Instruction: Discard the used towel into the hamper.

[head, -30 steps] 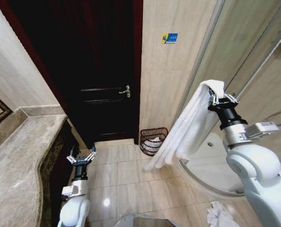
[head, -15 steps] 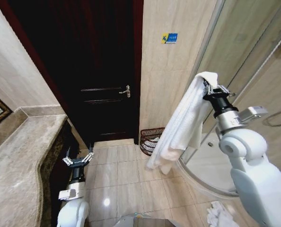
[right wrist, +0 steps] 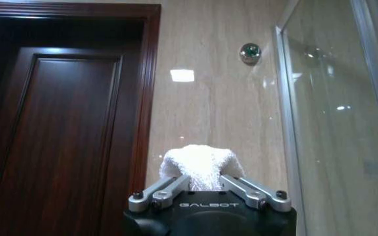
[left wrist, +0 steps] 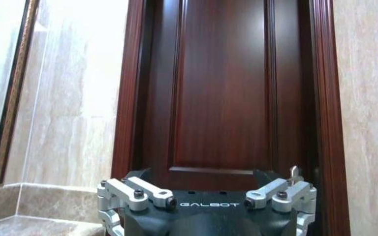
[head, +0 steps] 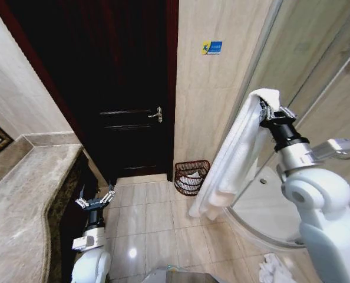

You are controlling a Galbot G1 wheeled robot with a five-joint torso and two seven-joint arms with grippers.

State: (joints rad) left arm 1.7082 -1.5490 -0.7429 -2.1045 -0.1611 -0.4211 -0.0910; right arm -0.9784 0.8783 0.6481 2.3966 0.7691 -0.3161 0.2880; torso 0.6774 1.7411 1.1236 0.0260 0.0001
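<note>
A: Right end effector [head: 268, 111]?
B: Raised high, clamped on the long white terry towel [head: 234, 158] hanging below it.
A: Hamper?
B: Small round reddish-brown wire basket [head: 191, 176] sat on the floor by the wall, below, well apart.
A: Left end effector [head: 95, 200]?
B: Low, spread open, empty.

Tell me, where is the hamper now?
In the head view the hamper stands on the floor against the tiled wall, just right of the dark door, behind the hanging towel.

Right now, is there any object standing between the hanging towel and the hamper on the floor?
Nothing visible does. The right gripper holds the towel up; the hamper stands against the wall beyond, with bare floor tiles before it.
</note>
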